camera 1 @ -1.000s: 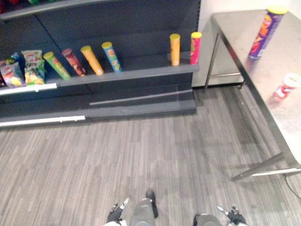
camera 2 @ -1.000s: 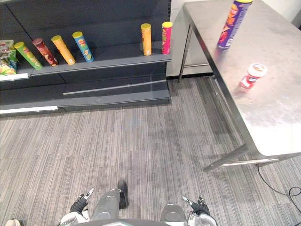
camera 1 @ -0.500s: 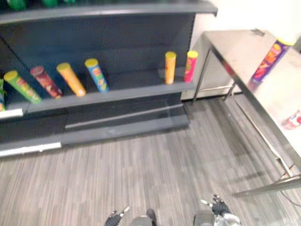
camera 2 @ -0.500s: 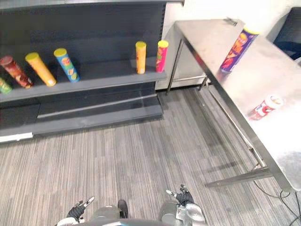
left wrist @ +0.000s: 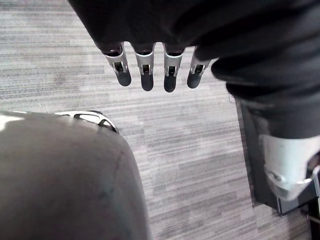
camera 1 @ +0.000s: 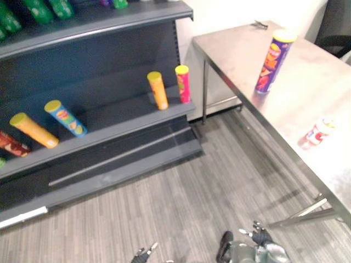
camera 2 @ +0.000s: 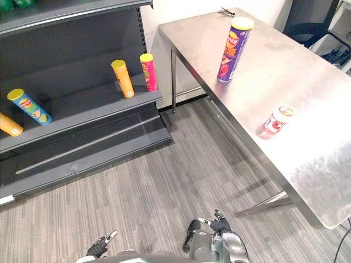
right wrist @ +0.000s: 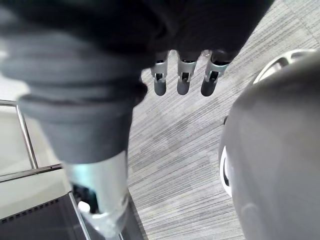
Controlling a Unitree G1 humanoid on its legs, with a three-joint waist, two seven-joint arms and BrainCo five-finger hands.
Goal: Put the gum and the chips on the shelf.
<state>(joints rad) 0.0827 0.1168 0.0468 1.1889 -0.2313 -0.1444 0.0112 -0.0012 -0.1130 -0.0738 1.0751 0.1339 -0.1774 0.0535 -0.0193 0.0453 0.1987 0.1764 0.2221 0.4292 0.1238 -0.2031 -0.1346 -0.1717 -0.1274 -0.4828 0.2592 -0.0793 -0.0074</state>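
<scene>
A tall purple chips can (camera 2: 233, 49) with a yellow lid stands upright on the steel table (camera 2: 318, 164), near its far end. A small red-and-white gum bottle (camera 2: 277, 119) stands closer to me on the same table. The dark shelf (camera 2: 82, 104) is off to the left. Both hands hang low over the carpet, far from the table. My left hand (camera 2: 101, 246) has straight, empty fingers (left wrist: 145, 70). My right hand (camera 2: 222, 227) is also open, its fingers (right wrist: 182, 75) holding nothing.
On the shelf stand an orange can (camera 2: 122, 78) and a pink can (camera 2: 148, 72); a blue can (camera 2: 30, 107) leans further left. Green bottles (camera 1: 38, 8) sit on the upper board. A slanted table leg (camera 2: 263, 205) meets the carpet. A dark chair (camera 2: 307, 22) stands behind the table.
The camera has swung right, so the table fills more of the picture and the shelf has slid left. Both hands still hang low and empty.
</scene>
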